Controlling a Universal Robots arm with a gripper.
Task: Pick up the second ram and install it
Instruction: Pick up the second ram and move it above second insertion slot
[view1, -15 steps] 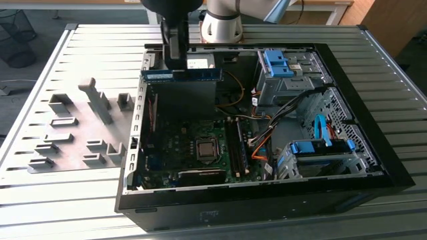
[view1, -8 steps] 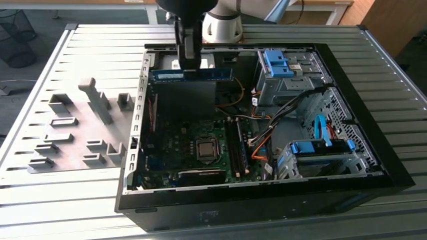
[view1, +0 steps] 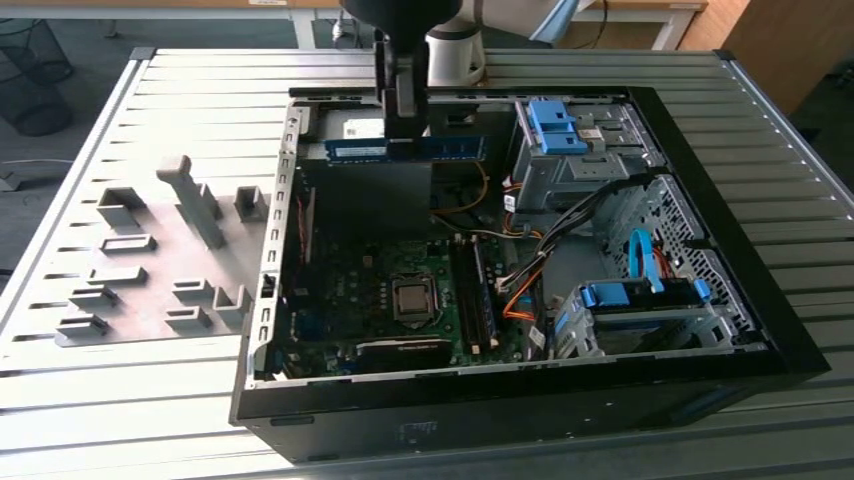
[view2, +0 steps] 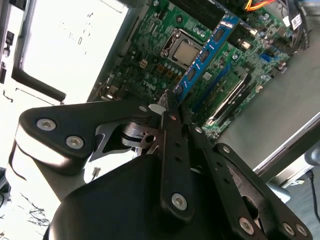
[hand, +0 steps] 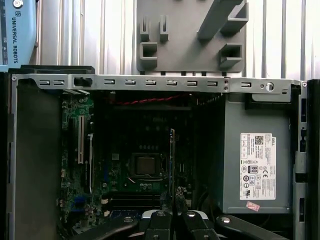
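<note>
The second ram (view1: 454, 147) is a thin blue-green stick, held level above the back of the open computer case (view1: 534, 400) in the exterior view. My gripper (view1: 404, 138) comes down from above and is shut on the stick's middle. In the second wrist view the ram (view2: 210, 50) runs out from the gripper (view2: 172, 107) over the motherboard, beside the processor socket (view2: 182, 50). The first wrist view shows the ram (hand: 172, 150) edge-on above the gripper (hand: 172, 210), in line with the board below. The dark memory slots (view1: 475, 295) lie beside the socket (view1: 414, 298), well below the stick.
A grey fixture plate (view1: 147, 270) with plastic blocks lies on the slatted table at the exterior view's left. Inside the case are a power supply (hand: 255, 160), blue drive cages (view1: 554, 130) (view1: 641, 295) and orange cables (view1: 527, 285) near the slots.
</note>
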